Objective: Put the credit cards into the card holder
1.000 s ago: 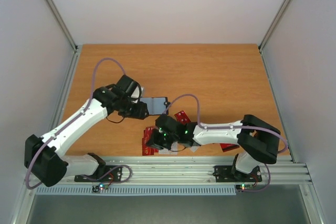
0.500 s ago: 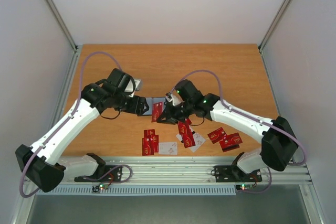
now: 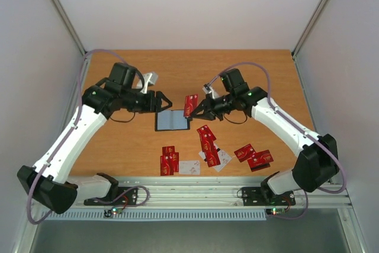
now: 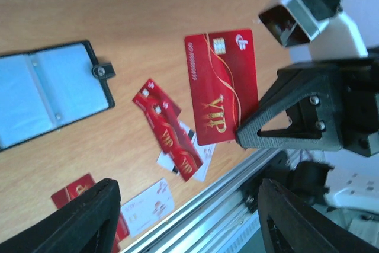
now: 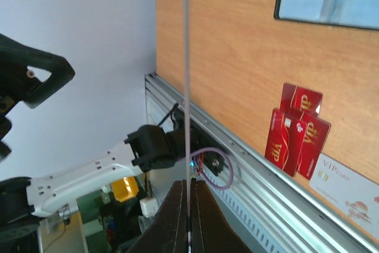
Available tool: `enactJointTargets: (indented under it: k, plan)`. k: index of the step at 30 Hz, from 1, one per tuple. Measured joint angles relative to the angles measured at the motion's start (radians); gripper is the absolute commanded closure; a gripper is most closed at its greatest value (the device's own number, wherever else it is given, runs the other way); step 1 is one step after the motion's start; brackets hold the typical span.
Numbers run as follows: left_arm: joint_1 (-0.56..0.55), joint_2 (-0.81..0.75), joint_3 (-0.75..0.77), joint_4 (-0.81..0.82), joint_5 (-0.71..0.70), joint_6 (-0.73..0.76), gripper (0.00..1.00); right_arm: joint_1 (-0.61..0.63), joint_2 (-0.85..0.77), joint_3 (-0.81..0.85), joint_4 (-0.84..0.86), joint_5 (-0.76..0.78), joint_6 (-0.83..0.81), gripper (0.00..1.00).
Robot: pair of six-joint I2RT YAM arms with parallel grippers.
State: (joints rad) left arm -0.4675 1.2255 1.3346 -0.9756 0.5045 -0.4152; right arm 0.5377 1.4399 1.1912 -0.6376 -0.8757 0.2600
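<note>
While the right gripper clamps one red credit card by its edge above the desk, the left gripper stands wide and empty. The card holder lies open and flat below both. The other credit cards lie scattered toward the front rail.

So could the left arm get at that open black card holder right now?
Probably yes: the left fingers hang open high above the card holder with nothing between. The right fingers, pinching a red card, hover above it too.
</note>
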Motion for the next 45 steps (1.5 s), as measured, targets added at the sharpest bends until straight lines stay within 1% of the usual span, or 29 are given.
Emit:
enactJointTargets:
  k: [4, 7, 11, 16, 20, 26, 32, 35, 37, 41, 44, 45]
  plan:
    - [0.109, 0.036, 0.007, 0.068, 0.114, -0.023, 0.36, -0.050, 0.019, 0.032, 0.012, -0.035, -0.012, 0.99]
    - [0.166, 0.058, -0.006, 0.158, 0.214, -0.042, 0.37, -0.071, 0.037, 0.054, 0.046, -0.069, -0.018, 0.99]
    - [0.184, 0.070, -0.043, 0.290, 0.335, -0.093, 0.38, -0.079, 0.063, 0.078, 0.109, -0.124, -0.017, 0.99]
    - [0.187, 0.071, -0.056, 0.409, 0.432, -0.138, 0.43, -0.079, 0.068, 0.082, 0.207, -0.206, 0.007, 0.99]
    - [0.188, 0.071, -0.085, 0.497, 0.473, -0.166, 0.46, -0.079, 0.068, 0.084, 0.271, -0.265, 0.036, 0.99]
    - [0.191, 0.071, -0.145, 0.609, 0.498, -0.248, 0.51, -0.079, 0.067, 0.097, 0.359, -0.332, 0.083, 0.99]
    - [0.192, 0.071, -0.199, 0.803, 0.530, -0.373, 0.57, -0.079, 0.066, 0.098, 0.456, -0.386, 0.145, 0.99]
    - [0.192, 0.071, -0.222, 0.915, 0.544, -0.451, 0.63, -0.079, 0.066, 0.102, 0.508, -0.412, 0.179, 0.99]
    - [0.192, 0.073, -0.224, 0.958, 0.550, -0.492, 0.66, -0.079, 0.068, 0.106, 0.531, -0.425, 0.194, 0.99]
    - [0.192, 0.087, -0.224, 1.030, 0.566, -0.543, 0.76, -0.079, 0.071, 0.118, 0.564, -0.446, 0.214, 0.99]
    - [0.192, 0.101, -0.224, 1.069, 0.582, -0.574, 0.81, -0.079, 0.078, 0.119, 0.570, -0.454, 0.218, 0.99]
    - [0.192, 0.105, -0.224, 1.081, 0.588, -0.581, 0.86, -0.080, 0.082, 0.120, 0.571, -0.457, 0.219, 0.99]
